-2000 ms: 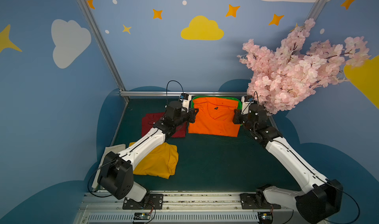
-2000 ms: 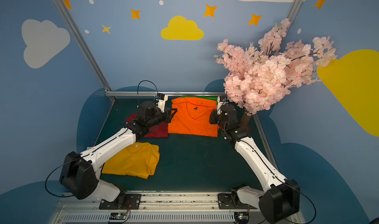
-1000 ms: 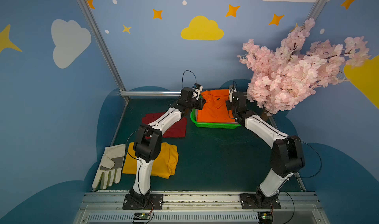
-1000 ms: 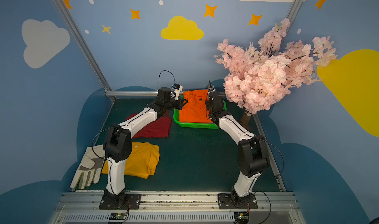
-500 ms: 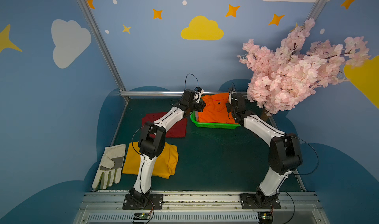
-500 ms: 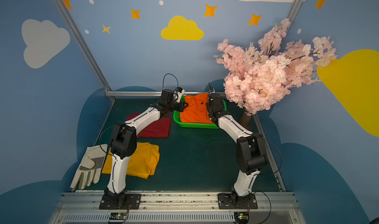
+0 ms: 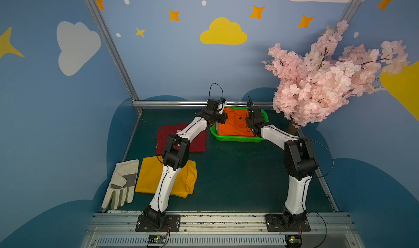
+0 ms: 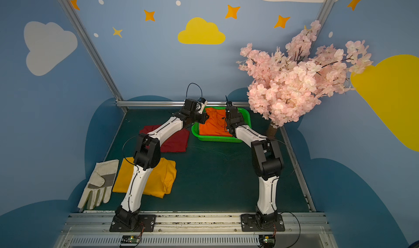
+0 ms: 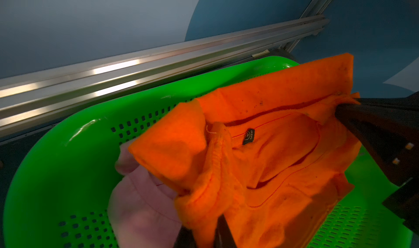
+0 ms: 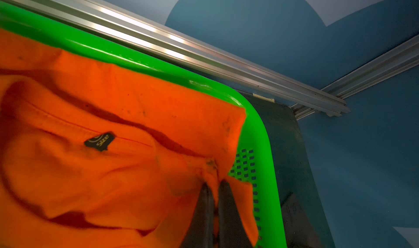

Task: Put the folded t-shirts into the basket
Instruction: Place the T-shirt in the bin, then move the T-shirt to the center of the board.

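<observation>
Left wrist view: the left tool has its two fingers a little apart with a bunched edge of the orange t-shirt between them. Whether they actually grip the cloth is not clear. The shirt is spread over the green basket, neck label up, and the pink t-shirt lies under it on the basket floor.

In the right wrist view the right tool is closed to a narrow slit, pinching a fold at the shirt's opposite edge, next to the basket's perforated side wall.

In both top views the basket stands at the far edge of the worktop, right of centre, beside the blossom tree. Both arms reach into it from either side. The dark red t-shirt lies flat just left of the basket. The mustard yellow t-shirt lies toward the near left corner, partly under the left arm. A whitish glove lies beside it at the left edge.
</observation>
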